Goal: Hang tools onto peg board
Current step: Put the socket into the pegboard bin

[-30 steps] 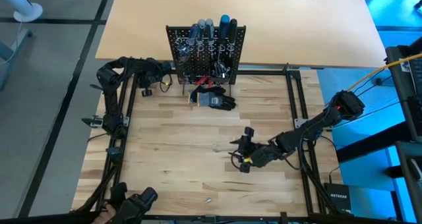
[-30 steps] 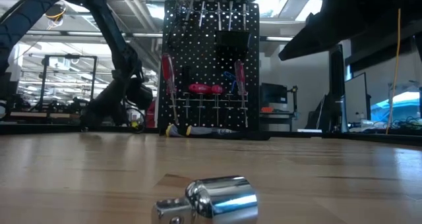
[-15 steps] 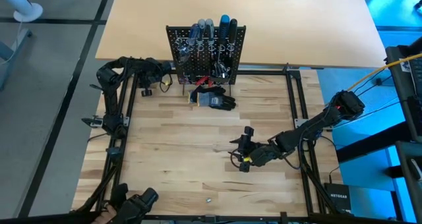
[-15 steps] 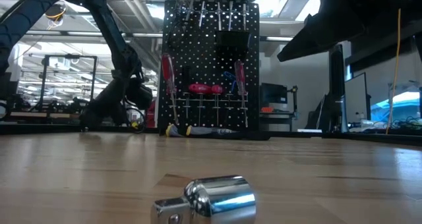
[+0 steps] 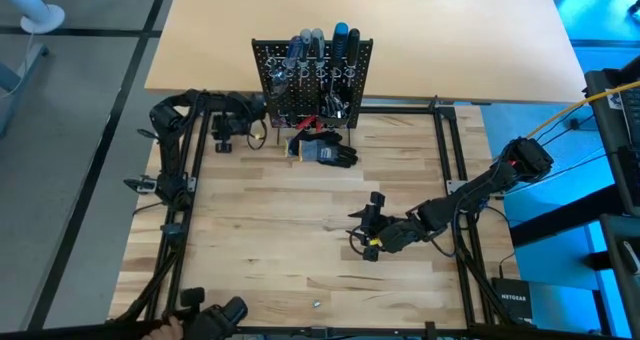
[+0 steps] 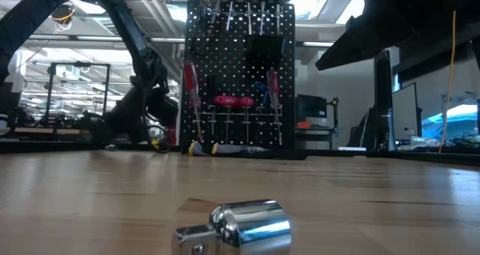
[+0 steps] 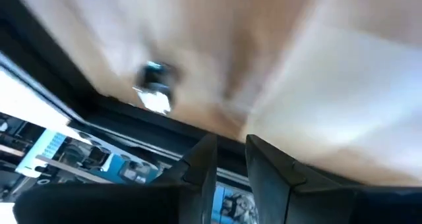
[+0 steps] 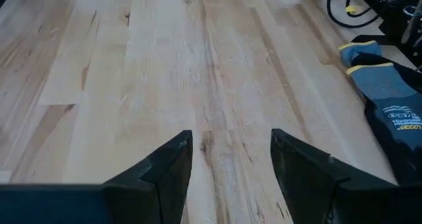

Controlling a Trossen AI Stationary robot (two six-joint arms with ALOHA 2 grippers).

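The black peg board (image 5: 311, 78) stands upright at the table's far edge, with several screwdrivers (image 5: 318, 42) hanging in its rings; red handles (image 6: 192, 81) show in the low view. A small shiny silver piece (image 6: 238, 226) lies on the wood near the front edge (image 5: 315, 303). My left gripper (image 5: 256, 132) hovers just left of the board's foot, its fingers (image 7: 201, 159) a narrow gap apart with nothing between them. My right gripper (image 5: 364, 230) hangs open over the table's middle right, pointing down at bare wood (image 8: 231, 158).
A dark grey-black glove bundle (image 5: 328, 152) lies in front of the board's foot, also seen in the right wrist view (image 8: 390, 100). A black metal frame (image 5: 447, 170) runs around the wooden work area. Bare wood lies between the two grippers.
My left gripper has moved slightly toward the table's front edge, a little away from the peg board's foot, and has rolled about its own axis. Its finger gap looks the same. The right arm and the silver piece have stayed still.
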